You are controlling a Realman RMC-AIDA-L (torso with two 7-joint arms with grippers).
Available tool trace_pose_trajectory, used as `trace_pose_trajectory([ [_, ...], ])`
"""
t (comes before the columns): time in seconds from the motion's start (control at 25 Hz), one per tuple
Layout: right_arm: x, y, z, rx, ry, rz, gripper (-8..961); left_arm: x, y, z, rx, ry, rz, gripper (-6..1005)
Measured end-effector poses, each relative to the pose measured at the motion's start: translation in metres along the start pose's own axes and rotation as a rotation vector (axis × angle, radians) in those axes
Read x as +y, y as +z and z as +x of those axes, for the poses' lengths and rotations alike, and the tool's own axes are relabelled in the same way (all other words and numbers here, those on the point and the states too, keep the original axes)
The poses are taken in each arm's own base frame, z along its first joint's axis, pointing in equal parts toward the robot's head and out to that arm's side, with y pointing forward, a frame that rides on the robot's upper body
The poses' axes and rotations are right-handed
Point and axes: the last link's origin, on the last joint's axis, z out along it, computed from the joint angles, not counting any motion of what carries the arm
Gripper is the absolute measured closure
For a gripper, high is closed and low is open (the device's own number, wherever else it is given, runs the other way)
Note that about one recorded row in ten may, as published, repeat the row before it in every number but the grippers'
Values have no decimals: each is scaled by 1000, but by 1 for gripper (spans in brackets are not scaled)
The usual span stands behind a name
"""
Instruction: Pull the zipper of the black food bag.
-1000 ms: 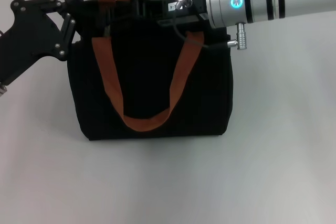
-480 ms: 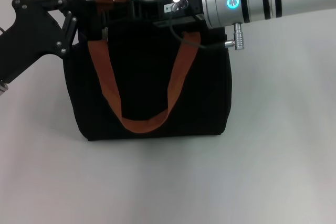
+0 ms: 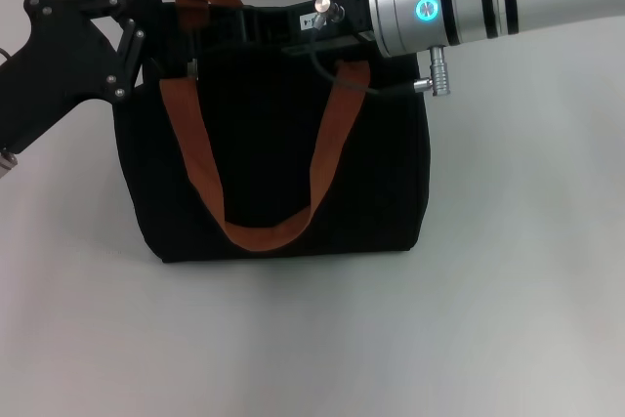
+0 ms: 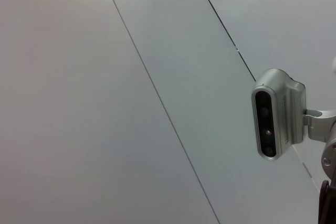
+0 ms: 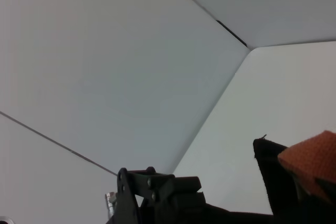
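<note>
The right gripper (image 3: 249, 26) lies along the top edge of the black food bag (image 3: 273, 158), reaching from the right side toward the left corner. Its fingers are black against the black fabric, so I cannot tell if they are closed on anything. The left gripper (image 3: 161, 31) presses at the top left corner of the bag, beside the orange strap handle (image 3: 259, 231); its grip also cannot be read. The zipper (image 3: 193, 69) shows only as a small silver glint near that corner in the head view. The bag stands upright on the white table (image 3: 508, 290). The right wrist view shows a bag corner and an orange strap. The left wrist view shows only wall panels and a grey camera (image 4: 277, 113).
</note>
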Motion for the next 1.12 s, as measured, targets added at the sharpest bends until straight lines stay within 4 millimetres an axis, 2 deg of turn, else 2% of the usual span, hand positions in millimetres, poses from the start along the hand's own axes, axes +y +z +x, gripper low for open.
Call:
trace_pose_trajectory([
  [0.12, 0, 1, -1, 4, -17, 11, 470, 0, 0, 0, 0, -1, 0, 967],
  [0.36, 0, 4, -1, 9, -36, 29, 578, 1, 1, 0, 3, -2, -5, 967],
  [0.56, 0, 5, -2, 5, -47, 39, 751, 1, 1, 0, 3, 0, -7, 967],
  [0.68, 1, 5, -3, 8, -74, 39, 752, 1, 1, 0, 3, 0, -7, 967],
  [0.88, 3, 5, -4, 8, -98, 36, 948, 2, 0, 0, 3, -3, -2, 966],
  [1.12, 5, 8, -4, 23, -120, 50, 952, 2, -1, -1, 1, -4, 3, 966],
])
